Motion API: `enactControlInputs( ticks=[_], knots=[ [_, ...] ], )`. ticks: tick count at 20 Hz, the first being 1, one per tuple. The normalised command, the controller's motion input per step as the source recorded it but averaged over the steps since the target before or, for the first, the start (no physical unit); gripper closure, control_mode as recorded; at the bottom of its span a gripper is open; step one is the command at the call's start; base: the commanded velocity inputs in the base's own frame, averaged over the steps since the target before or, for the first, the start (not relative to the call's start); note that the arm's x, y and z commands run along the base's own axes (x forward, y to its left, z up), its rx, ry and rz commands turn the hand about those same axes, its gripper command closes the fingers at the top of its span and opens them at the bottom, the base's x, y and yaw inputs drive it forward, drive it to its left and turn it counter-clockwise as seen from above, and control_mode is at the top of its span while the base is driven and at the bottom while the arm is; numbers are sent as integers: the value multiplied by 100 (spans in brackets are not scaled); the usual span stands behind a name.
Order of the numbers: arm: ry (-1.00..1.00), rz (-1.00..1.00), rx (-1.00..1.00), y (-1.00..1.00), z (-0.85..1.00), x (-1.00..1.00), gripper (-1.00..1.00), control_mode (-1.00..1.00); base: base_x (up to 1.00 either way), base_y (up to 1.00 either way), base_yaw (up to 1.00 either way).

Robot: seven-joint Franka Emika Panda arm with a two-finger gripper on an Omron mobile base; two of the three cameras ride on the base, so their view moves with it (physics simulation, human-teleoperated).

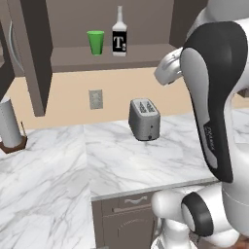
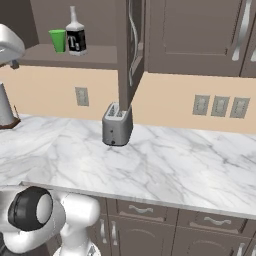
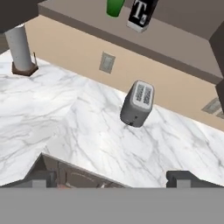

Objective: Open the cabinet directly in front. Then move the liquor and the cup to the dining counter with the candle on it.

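Observation:
The cabinet (image 1: 146, 52) stands open, its two doors (image 2: 131, 45) swung out edge-on to either side. On its bottom shelf stand the green cup (image 1: 96, 42) (image 2: 58, 40) (image 3: 115, 6) and, just to its right, the liquor (image 1: 119, 36) (image 2: 76, 37) (image 3: 141, 13), a white bottle with a white T on its black label. My gripper (image 3: 113, 179) hangs open over the front edge of the marble worktop, short of the shelf, with nothing between its fingers. The dining counter is out of view.
A silver toaster (image 1: 144, 120) (image 2: 117, 125) (image 3: 138, 104) sits on the marble worktop (image 1: 121, 160) under the shelf. A paper towel roll (image 1: 9, 124) (image 3: 19, 48) stands at the far left. Wall outlets (image 2: 220, 106) line the backsplash. Closed wall cabinets (image 2: 200, 35) hang to the right.

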Motion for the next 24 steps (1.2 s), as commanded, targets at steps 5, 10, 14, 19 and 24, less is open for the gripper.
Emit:
enactControlInputs(
  ticks=[5,10,14,19,24],
  knots=[
    [-41,2,14,0,-41,0,-100,-100,0,0,0],
    [-37,1,17,-3,-28,13,-100,-100,0,0,0],
    [-15,0,19,-18,0,42,-100,-100,0,0,0],
    [-3,-1,13,-6,17,34,-100,-100,0,0,0],
    [0,-9,2,0,21,29,-100,-100,0,0,0]
  ],
)
